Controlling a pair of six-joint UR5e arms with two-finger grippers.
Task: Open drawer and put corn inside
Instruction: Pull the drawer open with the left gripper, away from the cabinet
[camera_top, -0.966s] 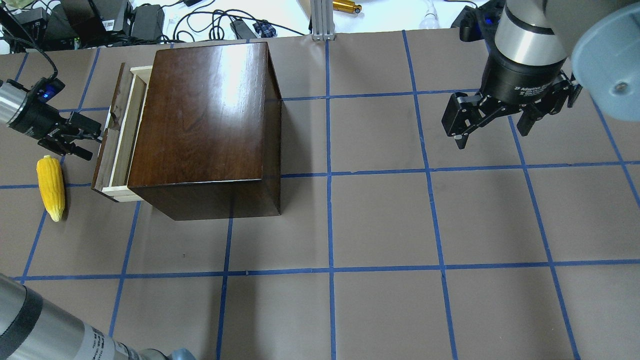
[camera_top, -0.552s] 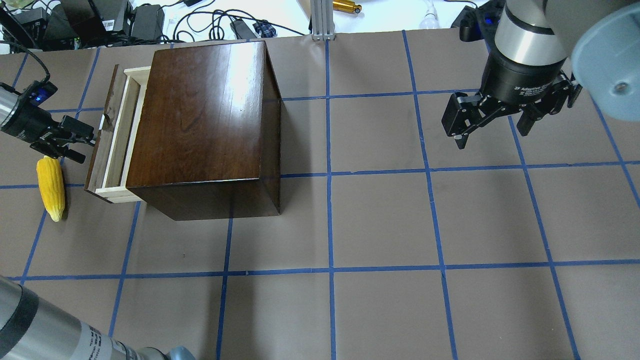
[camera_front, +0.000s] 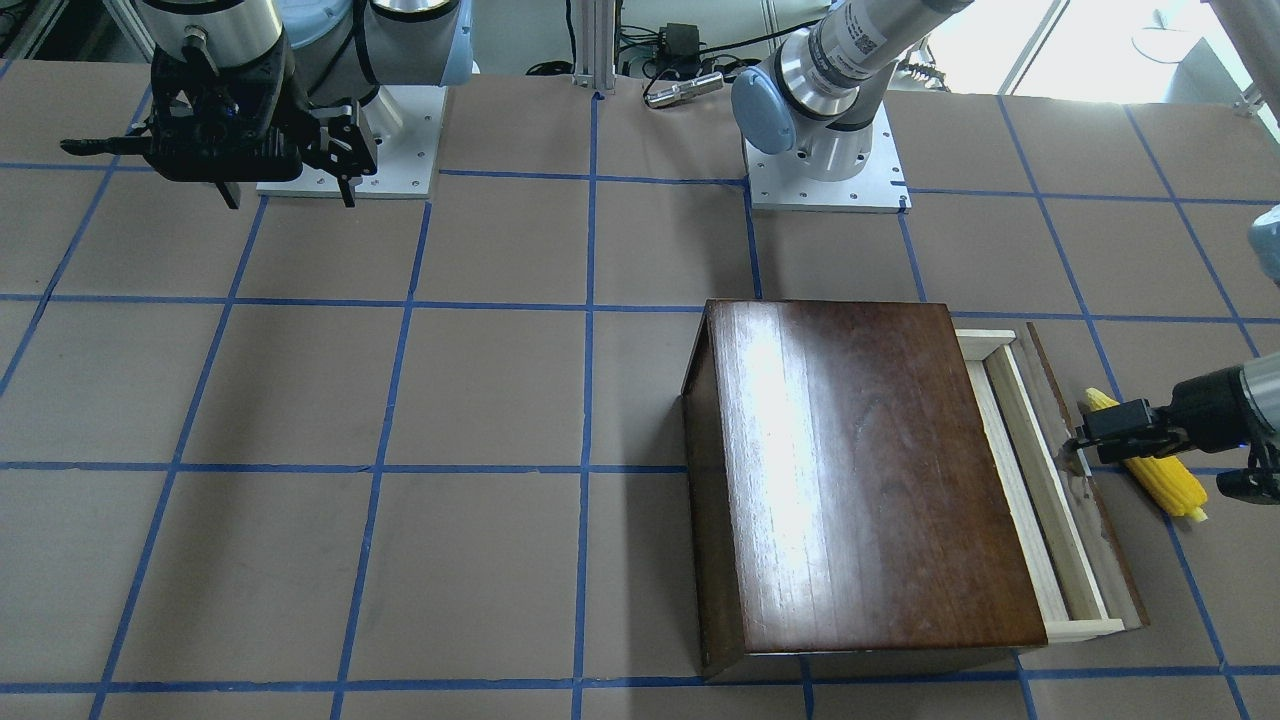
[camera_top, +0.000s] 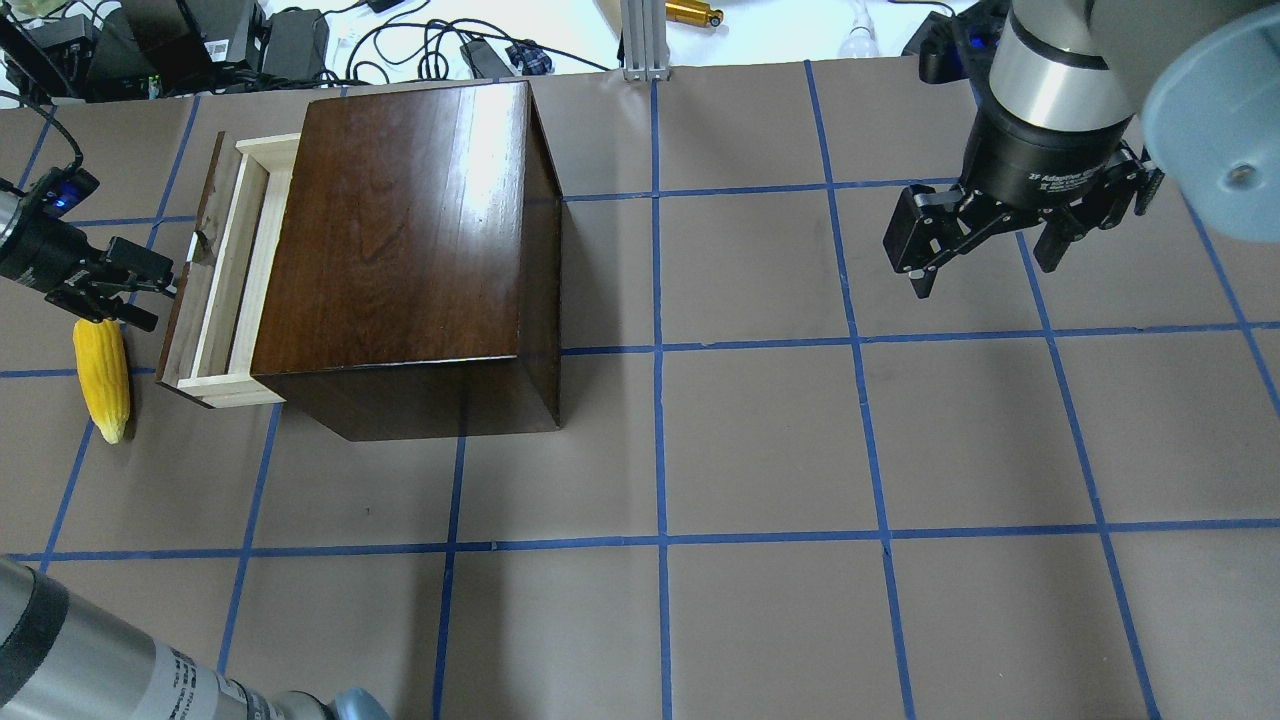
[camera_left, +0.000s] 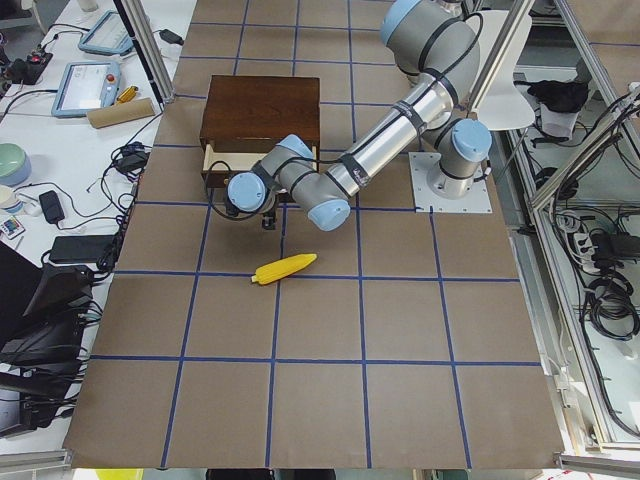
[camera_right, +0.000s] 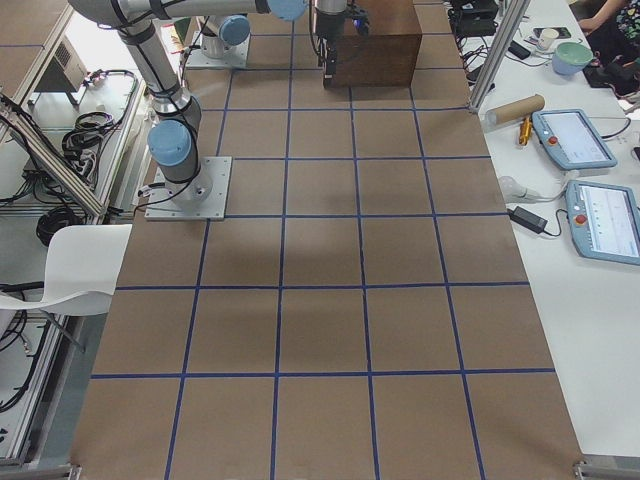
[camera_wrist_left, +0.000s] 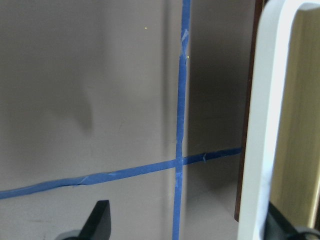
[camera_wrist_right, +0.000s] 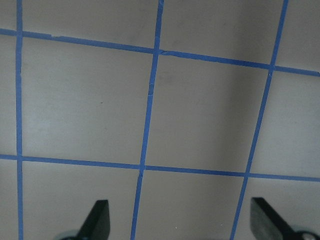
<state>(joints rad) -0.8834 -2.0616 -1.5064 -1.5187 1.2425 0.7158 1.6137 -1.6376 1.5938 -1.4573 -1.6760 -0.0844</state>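
Note:
The dark-brown wooden box (camera_top: 400, 230) stands at the table's left. Its drawer (camera_top: 225, 270) is pulled partly out to the left and shows pale wood; the front view shows it too (camera_front: 1040, 480). My left gripper (camera_top: 150, 292) is open and points down at the drawer's dark front panel (camera_front: 1090, 520). In the left wrist view, one fingertip (camera_wrist_left: 97, 220) is outside over the table and the other sits by the pale rim. The yellow corn (camera_top: 102, 378) lies on the table just beside and below this gripper. My right gripper (camera_top: 985, 275) is open and empty, high at the far right.
Cables and power bricks (camera_top: 250, 40) lie beyond the table's far edge, with an aluminium post (camera_top: 640, 40) at the back middle. The brown table (camera_top: 760, 440) carries a blue tape grid. The arm bases (camera_front: 820, 180) stand at the robot's side.
The drawer has slid further out to the left, and my left gripper has moved left with it, closer to the corn's upper end. The right arm has not moved.

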